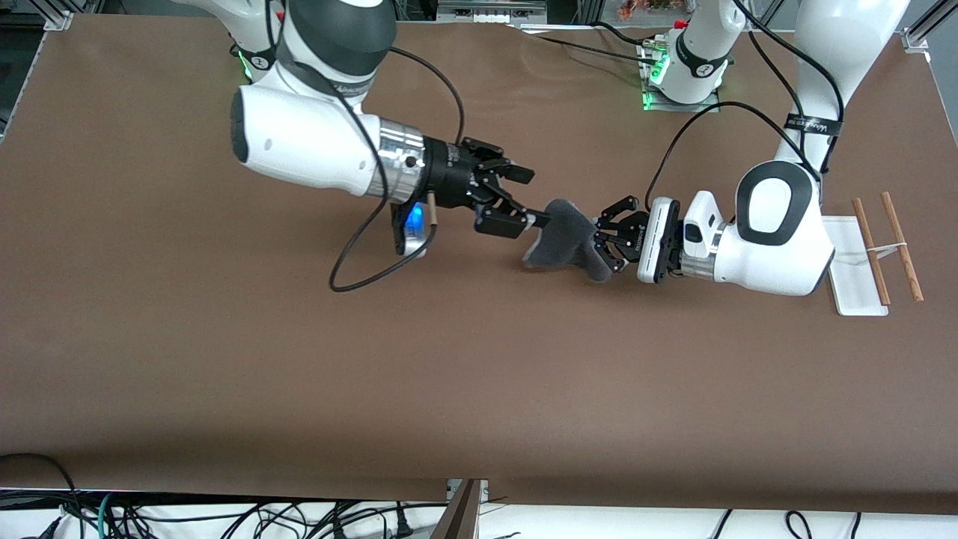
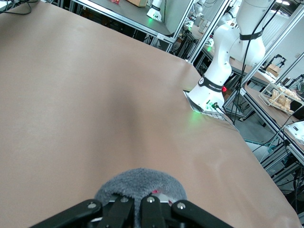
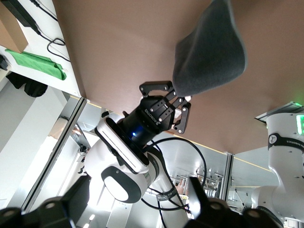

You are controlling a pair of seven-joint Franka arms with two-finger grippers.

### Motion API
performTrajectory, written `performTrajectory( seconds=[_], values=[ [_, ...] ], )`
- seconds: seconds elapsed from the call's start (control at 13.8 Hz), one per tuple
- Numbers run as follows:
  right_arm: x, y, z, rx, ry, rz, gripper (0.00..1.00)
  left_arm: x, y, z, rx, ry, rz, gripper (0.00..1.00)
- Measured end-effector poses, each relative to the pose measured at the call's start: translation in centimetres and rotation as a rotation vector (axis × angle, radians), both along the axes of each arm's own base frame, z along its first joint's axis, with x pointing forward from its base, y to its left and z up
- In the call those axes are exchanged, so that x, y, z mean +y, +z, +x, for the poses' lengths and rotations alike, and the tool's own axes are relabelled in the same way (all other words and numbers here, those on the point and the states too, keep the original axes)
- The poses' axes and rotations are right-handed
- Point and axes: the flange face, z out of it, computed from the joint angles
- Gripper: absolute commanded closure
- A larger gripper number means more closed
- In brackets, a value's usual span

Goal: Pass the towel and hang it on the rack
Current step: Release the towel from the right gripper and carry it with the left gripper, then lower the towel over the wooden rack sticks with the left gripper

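Gripping the towel [image 1: 569, 239] above mid-table, your left gripper [image 1: 608, 241] has its fingers clamped shut on one end of the cloth. Your right gripper [image 1: 524, 198] sits at the towel's other end with fingers spread apart, neither touching the fabric. Your rack [image 1: 853, 262] stands at the left arm's end of the table [image 1: 299, 359].

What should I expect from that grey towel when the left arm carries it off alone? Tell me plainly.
Probably floppy: the towel sags in folds from where the left gripper pinches it. Likely light, since one shut pinch holds it above the table. Its fuzzy pile should resist slipping. The right gripper stands open beside it.
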Motion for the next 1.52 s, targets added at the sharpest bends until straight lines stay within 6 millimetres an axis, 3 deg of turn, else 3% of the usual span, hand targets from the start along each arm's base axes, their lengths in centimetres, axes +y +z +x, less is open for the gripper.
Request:
performTrajectory(
  seconds=[0.22, 0.58, 0.8, 1.09, 1.52],
  values=[
    [-4.4, 0.1, 0.3, -0.061, 0.104, -0.044, 0.00, 1.6, 0.4, 0.7, -0.024, 0.005, 0.033, 1.00],
    [-13.5, -0.7, -1.3, -0.211, 0.345, -0.225, 0.00, 6.8, 3.9, 2.1, -0.060, -0.071, 0.243, 1.00],
    [-19.0, 0.5, -1.9, -0.305, 0.506, -0.363, 0.00, 13.7, 3.9, 2.4, -0.051, -0.082, 0.386, 1.00],
    [-26.0, 2.2, -2.9, -0.435, 0.751, -0.532, 0.00, 25.9, 4.6, 2.6, -0.052, -0.032, 0.616, 1.00],
    [-33.6, 3.5, -2.6, -0.593, 1.078, -0.727, 0.00, 38.2, 6.8, 1.3, -0.024, -0.002, 0.974, 1.00]
  ],
)
